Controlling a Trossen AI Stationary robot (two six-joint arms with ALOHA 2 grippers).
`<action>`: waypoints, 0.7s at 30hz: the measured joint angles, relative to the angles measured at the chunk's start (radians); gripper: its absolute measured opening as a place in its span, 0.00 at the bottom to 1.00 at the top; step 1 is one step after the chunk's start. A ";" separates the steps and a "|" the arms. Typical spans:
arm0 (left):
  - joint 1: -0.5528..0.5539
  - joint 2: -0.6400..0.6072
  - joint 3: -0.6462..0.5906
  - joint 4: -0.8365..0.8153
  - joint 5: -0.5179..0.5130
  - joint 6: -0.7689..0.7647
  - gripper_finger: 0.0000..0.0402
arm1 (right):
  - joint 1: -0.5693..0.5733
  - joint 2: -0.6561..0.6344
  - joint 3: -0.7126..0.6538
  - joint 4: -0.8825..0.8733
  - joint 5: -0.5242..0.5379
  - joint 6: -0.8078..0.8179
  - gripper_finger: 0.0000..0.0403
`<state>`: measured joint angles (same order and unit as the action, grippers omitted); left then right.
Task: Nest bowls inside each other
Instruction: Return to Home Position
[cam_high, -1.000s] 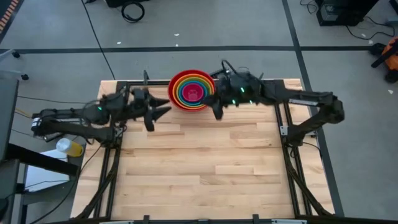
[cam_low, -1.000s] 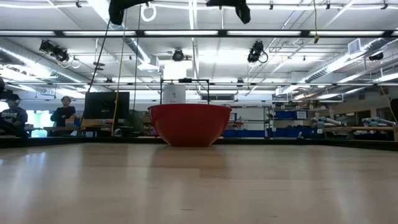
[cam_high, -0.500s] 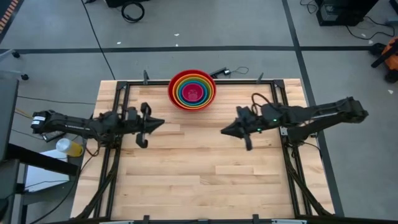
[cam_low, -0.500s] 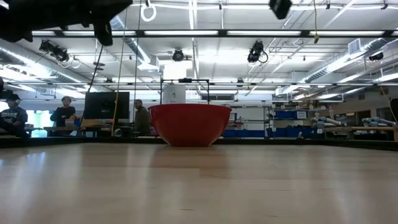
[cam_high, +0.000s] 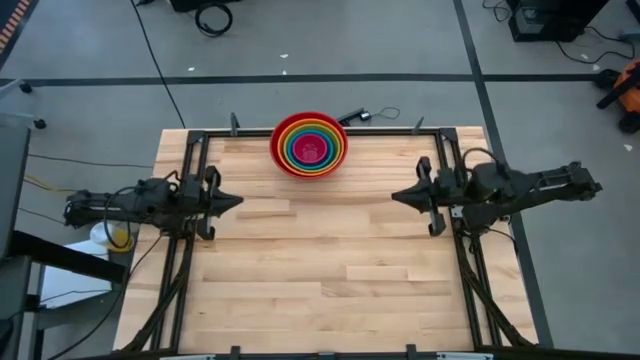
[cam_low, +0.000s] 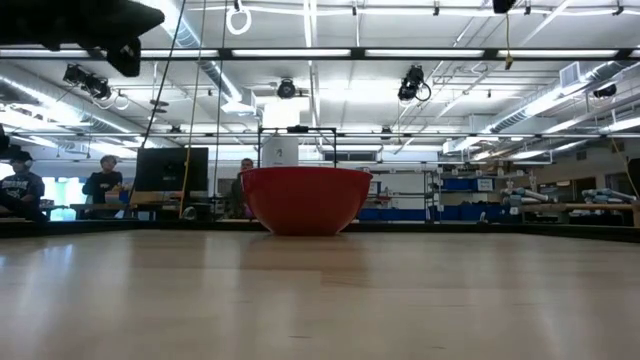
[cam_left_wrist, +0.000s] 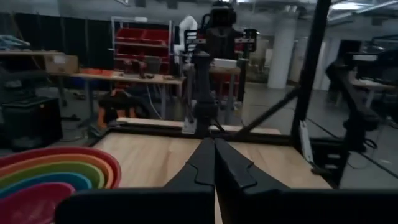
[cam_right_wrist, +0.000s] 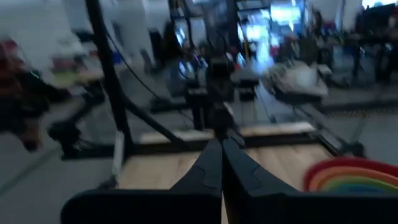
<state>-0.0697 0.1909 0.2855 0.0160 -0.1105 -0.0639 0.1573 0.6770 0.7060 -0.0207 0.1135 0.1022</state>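
The bowls (cam_high: 309, 145) stand nested in one stack at the middle of the table's far edge: red outermost, then orange, yellow, green, blue and pink innermost. The red bowl (cam_low: 304, 199) rests by its base on the wood; the stack also shows in both wrist views (cam_left_wrist: 43, 180) (cam_right_wrist: 356, 174). My left gripper (cam_high: 236, 201) hovers shut at the table's left side, pointing level toward the right. My right gripper (cam_high: 396, 195) hovers shut at the right side, pointing level toward the left. Neither is near the bowls.
A black metal frame (cam_high: 440, 140) runs along the table's far, left and right edges. A yellow-and-white object (cam_high: 112, 236) lies off the table's left edge. Bare wood (cam_high: 320, 260) spreads between and in front of the arms. People (cam_low: 100, 180) stand far behind the table.
Both grippers have drawn back from beside the bowl stack: the left toward the table's left edge and down, the right toward the right edge and the near side. Both have shut and turned level. The bowls have stayed in place.
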 joint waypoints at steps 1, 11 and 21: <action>-0.008 -0.010 0.000 -0.018 -0.004 0.000 0.00 | 0.004 -0.020 -0.052 0.070 -0.001 0.005 0.01; -0.028 -0.018 -0.068 -0.011 -0.060 0.030 0.00 | -0.007 -0.058 -0.445 0.549 -0.036 0.167 0.01; -0.028 -0.017 -0.213 0.155 -0.061 0.005 0.00 | -0.025 -0.108 -0.497 0.581 -0.076 0.053 0.01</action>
<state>-0.0978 0.1738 0.0727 0.1712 -0.1719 -0.0587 0.1324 0.5695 0.2090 0.5602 0.0371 0.1549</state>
